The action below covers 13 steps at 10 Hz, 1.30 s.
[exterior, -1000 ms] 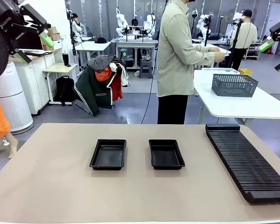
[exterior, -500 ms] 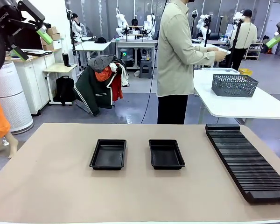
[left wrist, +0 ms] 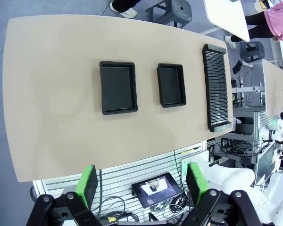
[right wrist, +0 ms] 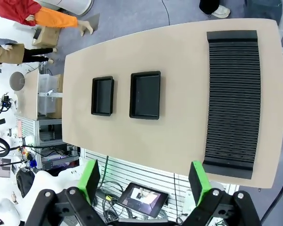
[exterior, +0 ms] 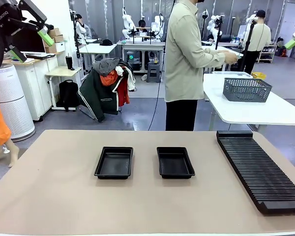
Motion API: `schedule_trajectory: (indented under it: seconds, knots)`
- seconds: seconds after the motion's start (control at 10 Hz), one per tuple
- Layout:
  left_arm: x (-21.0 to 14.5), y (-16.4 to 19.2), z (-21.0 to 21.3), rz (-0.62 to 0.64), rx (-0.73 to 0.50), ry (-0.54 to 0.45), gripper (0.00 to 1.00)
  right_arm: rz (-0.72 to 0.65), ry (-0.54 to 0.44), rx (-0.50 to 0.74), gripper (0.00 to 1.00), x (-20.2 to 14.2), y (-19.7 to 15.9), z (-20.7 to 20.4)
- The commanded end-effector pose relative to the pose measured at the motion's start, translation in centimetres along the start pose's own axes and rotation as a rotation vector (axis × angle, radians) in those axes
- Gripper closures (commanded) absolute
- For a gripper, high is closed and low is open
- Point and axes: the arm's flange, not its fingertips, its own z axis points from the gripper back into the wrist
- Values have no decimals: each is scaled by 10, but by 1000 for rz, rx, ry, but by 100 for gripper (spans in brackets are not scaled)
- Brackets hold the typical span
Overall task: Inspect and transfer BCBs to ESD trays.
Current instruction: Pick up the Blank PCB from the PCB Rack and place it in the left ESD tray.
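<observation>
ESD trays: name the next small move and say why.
Probably just wait: the left tray and right tray lie empty, the left gripper and right gripper hang high above the table, open, and the person is turned toward the side table with the mesh basket.

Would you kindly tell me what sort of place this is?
Probably a robotics lab: two shallow black plastic trays and a long black ribbed rack on a beige worktable, white benches behind.

From here the one thing I can read is white brand lettering, ROBOTIQ, on the black body of the left gripper (exterior: 34, 48) in the front view. The small screen (left wrist: 156, 189) in the left wrist view is too tiny for me to read.
</observation>
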Motion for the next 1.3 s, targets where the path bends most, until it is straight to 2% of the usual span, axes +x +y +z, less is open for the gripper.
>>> schedule_trajectory:
  seconds: [0.0,0.4,0.5,1.2]
  knots:
    - [-1,-3,5,27,35,9,0,-24,-4,-32,0,1,2,0]
    - [-1,-6,6,26,67,7,0,-31,-9,-62,0,0,6,-3]
    - [0,-3,4,-5,20,-8,0,4,0,-15,0,0,1,1]
    - [0,-3,4,-5,20,-8,0,4,0,-15,0,0,1,1]
